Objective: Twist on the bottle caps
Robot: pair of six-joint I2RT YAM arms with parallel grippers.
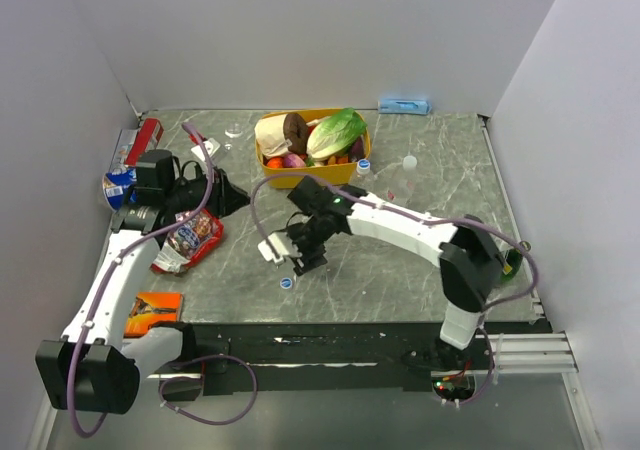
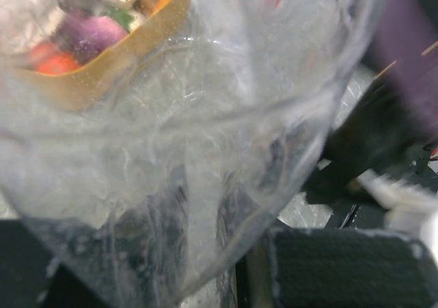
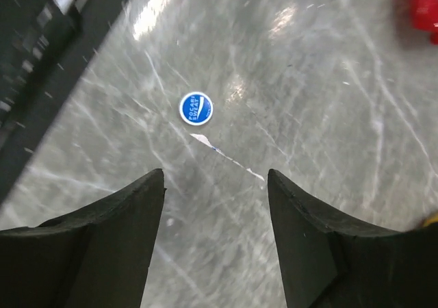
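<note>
My left gripper (image 1: 232,197) is shut on a clear bottle (image 2: 205,137), which fills the left wrist view; one black pad (image 2: 335,267) presses its right side. My right gripper (image 1: 298,257) hangs open and empty just above the table. Its fingertips (image 3: 156,179) stand wide apart, a little short of a blue cap (image 3: 196,108) that lies flat on the table, also seen in the top view (image 1: 287,283). Two more clear bottles stand right of the yellow tub, one with a blue cap (image 1: 363,169) and one with a whitish cap (image 1: 408,168).
A yellow tub (image 1: 283,179) of toy food stands at the back centre. Snack packets (image 1: 190,240), a blue can (image 1: 148,136) and an orange packet (image 1: 152,310) lie on the left. A dark green bottle (image 1: 512,261) is at the right edge and a blue object (image 1: 404,105) at the back wall.
</note>
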